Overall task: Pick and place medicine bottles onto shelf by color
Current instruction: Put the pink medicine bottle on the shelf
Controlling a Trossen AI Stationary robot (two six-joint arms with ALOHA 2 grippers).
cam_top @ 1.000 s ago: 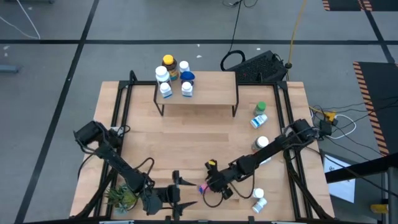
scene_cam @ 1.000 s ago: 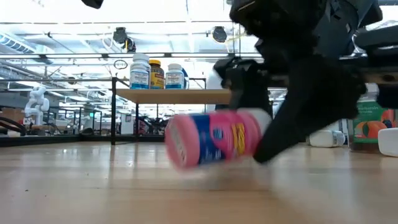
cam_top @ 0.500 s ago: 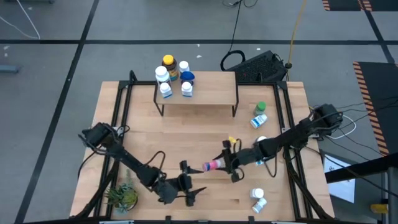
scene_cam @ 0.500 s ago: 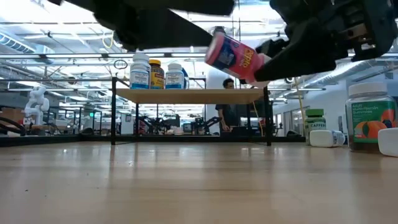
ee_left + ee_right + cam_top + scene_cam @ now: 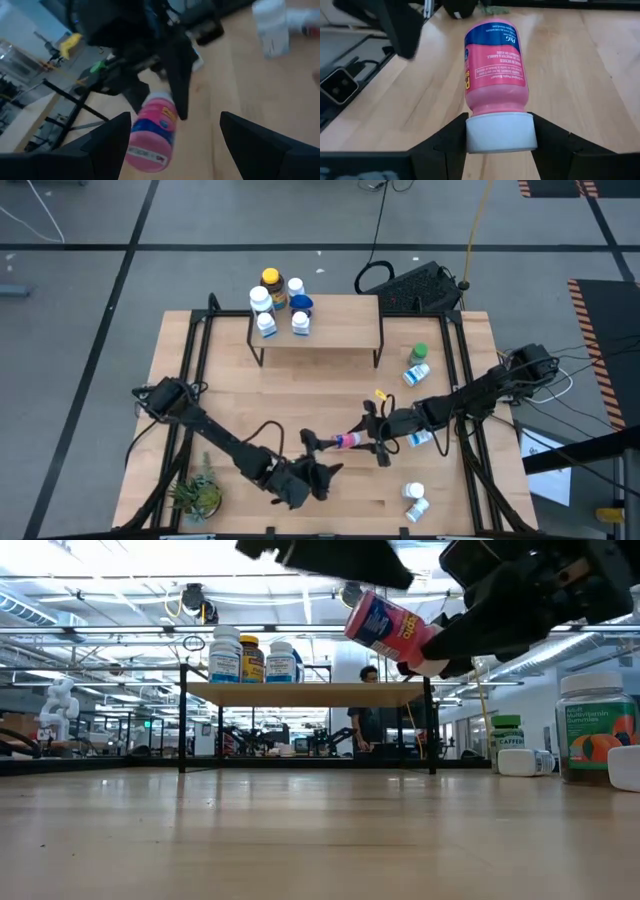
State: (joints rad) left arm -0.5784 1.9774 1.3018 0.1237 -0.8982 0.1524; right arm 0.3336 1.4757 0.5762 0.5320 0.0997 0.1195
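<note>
Near the front edge of the wooden tabletop (image 5: 330,395), left of its middle, the left gripper (image 5: 322,476) has its two dark fingers spread wide and holds nothing. Just to its right, the right gripper (image 5: 368,442) is closed on the white cap of the pink-labelled pill bottle (image 5: 347,441), lifted above the tabletop, its base towards the left gripper. At the back edge, the small light-wood shelf (image 5: 335,325) carries six bottles at its left end.
</note>
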